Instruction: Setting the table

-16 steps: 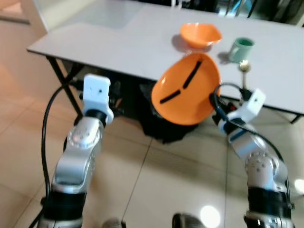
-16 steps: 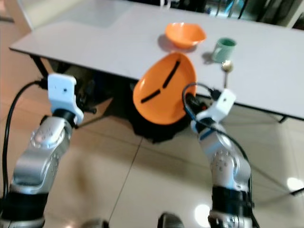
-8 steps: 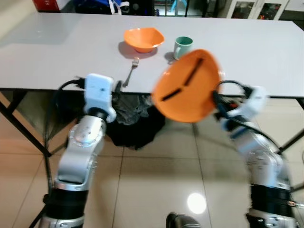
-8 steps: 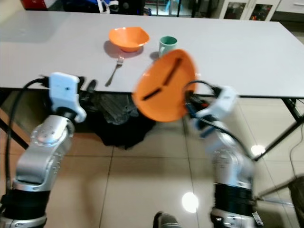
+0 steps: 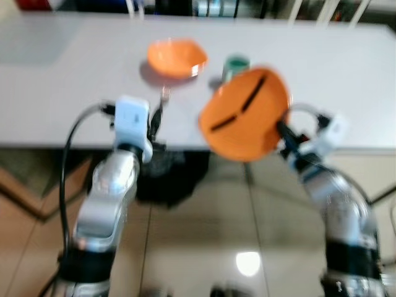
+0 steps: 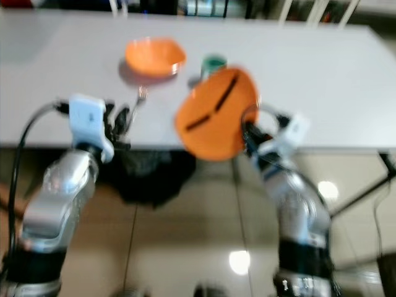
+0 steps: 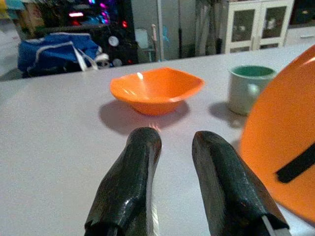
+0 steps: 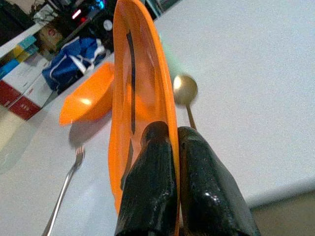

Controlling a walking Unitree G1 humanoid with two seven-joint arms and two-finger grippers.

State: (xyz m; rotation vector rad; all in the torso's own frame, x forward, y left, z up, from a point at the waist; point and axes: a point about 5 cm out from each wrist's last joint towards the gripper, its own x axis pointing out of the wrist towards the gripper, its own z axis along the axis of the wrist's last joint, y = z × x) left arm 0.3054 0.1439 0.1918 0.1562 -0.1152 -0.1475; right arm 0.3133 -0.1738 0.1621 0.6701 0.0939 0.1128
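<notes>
Item 1. Left gripper [image 7: 170,189]: raised at the near edge of the table [image 5: 74,93], at about 9 o'clock in the head view. Fingers parted by a narrow gap, nothing between them. It points across the tabletop toward the bowl.

Item 2. Fork [image 8: 64,191]: metal, flat on the table, just nearer than the bowl and just ahead of the left gripper; heavily blurred in the head views.

Item 3. Orange bowl [image 5: 176,57]: upright on the table, at 12 o'clock from the left gripper, apart from it.

Item 4. Green cup [image 7: 248,88]: upright, just beside the bowl at its 3 o'clock.

Item 5. Orange plate [image 5: 244,116]: the task's piece. Held in the air on edge, steeply tilted, over the near table edge, below the cup in the head view. Two dark stripes cross its face.

Item 6. Spoon [image 8: 185,91]: flat on the table beyond the plate, seen past the plate's rim from the right wrist.

Item 7. Right gripper [image 8: 172,162]: at 3 o'clock in the head view, fingers closed tight on the plate's right rim, one finger on each face; the plate reaches from the fingertips toward 10 o'clock.

Risks, judged: a thin rim pinch on a tilted plate may slip or swing; lowering it could knock the cup or land on the fork or spoon; head views are blurred, so placement may drift.
</notes>
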